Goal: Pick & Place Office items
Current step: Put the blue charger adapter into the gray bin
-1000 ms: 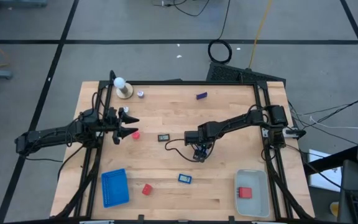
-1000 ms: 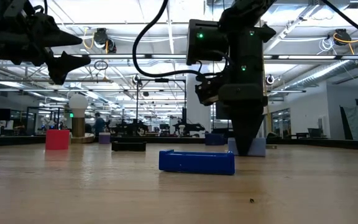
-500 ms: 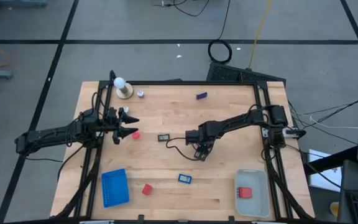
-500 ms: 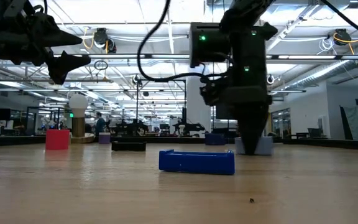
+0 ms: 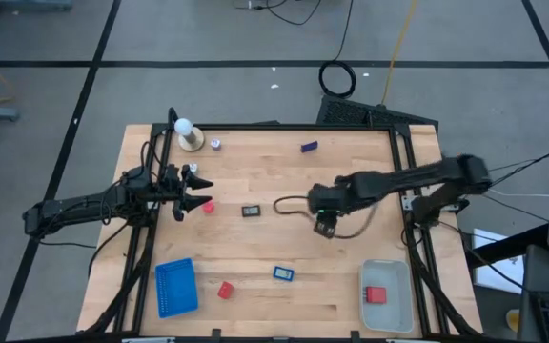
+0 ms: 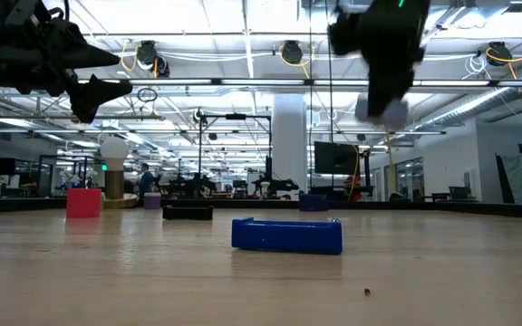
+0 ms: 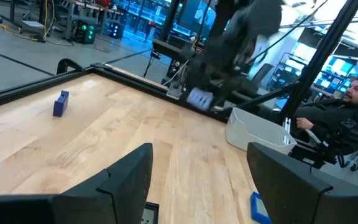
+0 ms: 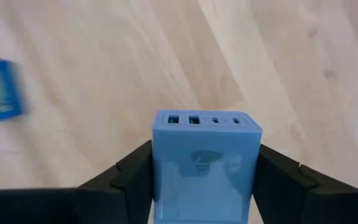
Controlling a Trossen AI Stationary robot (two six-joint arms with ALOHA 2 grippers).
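The right gripper point(image 8: 205, 180) pinches a pale-blue block point(image 8: 205, 163) between its two fingers point(image 8: 129, 171) and holds it in the air above the middle of the table point(image 5: 351, 171), right of centre. Below it, nearer the front edge, a flat blue piece point(image 5: 283, 273) lies on the wood, and a clear bin point(image 5: 386, 296) at the front right corner holds a red block point(image 5: 376, 295). A black piece point(image 5: 251, 211) lies at the table's centre. The left gripper point(image 5: 201, 191) hovers spread near the left edge, with a red block point(image 5: 208, 206) just beside its tips. Another red block point(image 5: 225, 290) sits beside the blue tray point(image 5: 176, 287) at the front left, and a dark-blue bit point(image 5: 309, 147) lies near the back edge.
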